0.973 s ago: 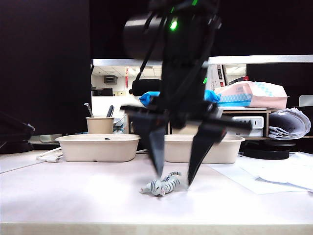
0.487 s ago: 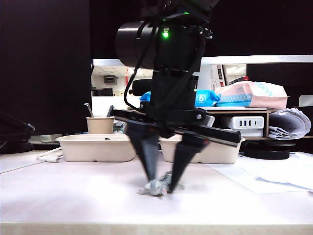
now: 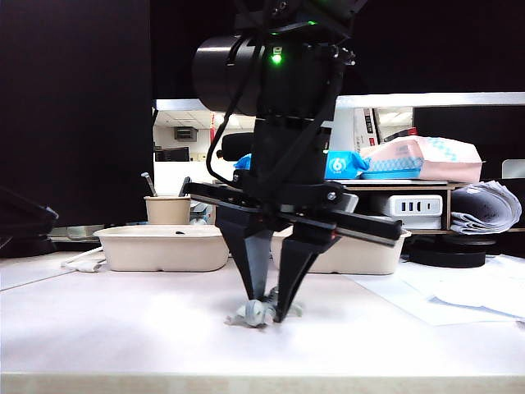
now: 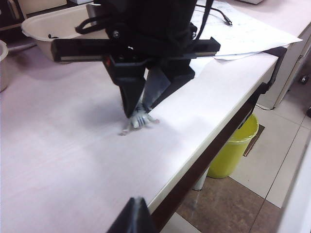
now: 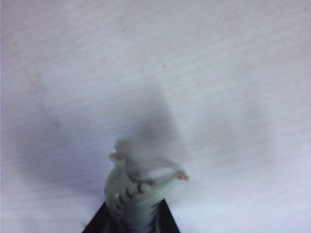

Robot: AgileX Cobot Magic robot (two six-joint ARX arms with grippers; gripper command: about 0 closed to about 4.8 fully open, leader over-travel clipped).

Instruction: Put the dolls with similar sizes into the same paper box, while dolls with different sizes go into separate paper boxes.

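White and black-striped, the zebra (image 3: pixel 261 311) lay low on the surface (image 3: pixel 123 328), pinched between the right gripper (image 3: pixel 268 316) fingers, not yet in either paper box (image 3: pixel 164 246) behind; the left gripper (image 4: pixel 132 218) hung aside, shut and empty.

The right gripper (image 3: pixel 268 310) hides most of the zebra (image 3: pixel 250 313); the zebra's body is blurred and cut off between the fingertips (image 5: pixel 99 221).

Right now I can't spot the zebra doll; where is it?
In the exterior view the zebra doll lies mid-table between the right hand's fingers, in front of both paper boxes.
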